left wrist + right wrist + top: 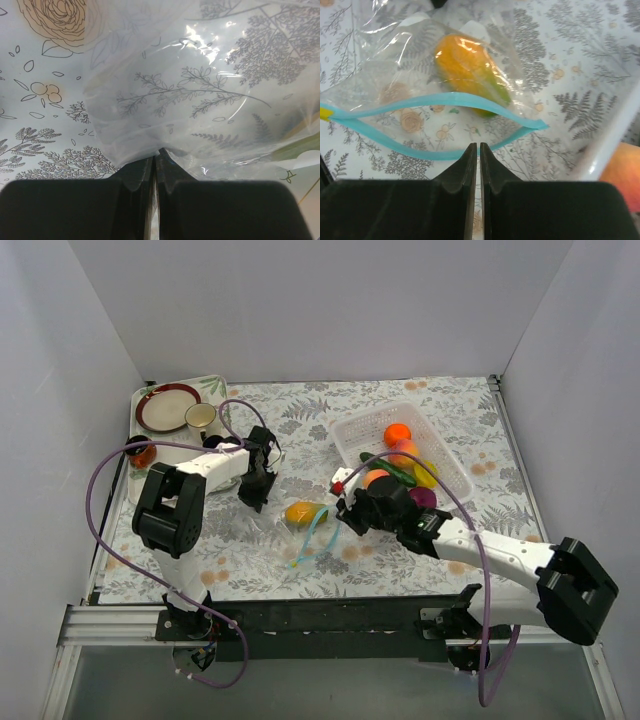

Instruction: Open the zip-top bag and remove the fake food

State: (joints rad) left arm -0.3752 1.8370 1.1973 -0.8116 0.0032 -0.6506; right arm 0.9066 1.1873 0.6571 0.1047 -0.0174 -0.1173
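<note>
The zip-top bag (pixel 300 530) lies on the flowered cloth with its light blue zip strip (pixel 445 100) gaping open. One piece of fake food, a yellow-orange fruit with a green end (pixel 470 70), lies inside it and also shows in the top view (pixel 305 512). My left gripper (pixel 255 495) is shut on the bag's clear closed end (pixel 190 100), and plastic bunches at its tips (pixel 156 150). My right gripper (pixel 345 512) is shut, with its tips (pixel 478 145) over the near lip of the mouth; nothing shows between the jaws. Several other toy fruits (pixel 400 445) lie in the white basket.
The white mesh basket (pixel 350 430) stands at the back right, close behind my right wrist; its wall (pixel 610 140) and a peach-coloured fruit (pixel 622 170) show in the right wrist view. A tray at the back left holds a plate (pixel 168 407), a cup (pixel 200 418) and an orange-brown jar (pixel 140 452).
</note>
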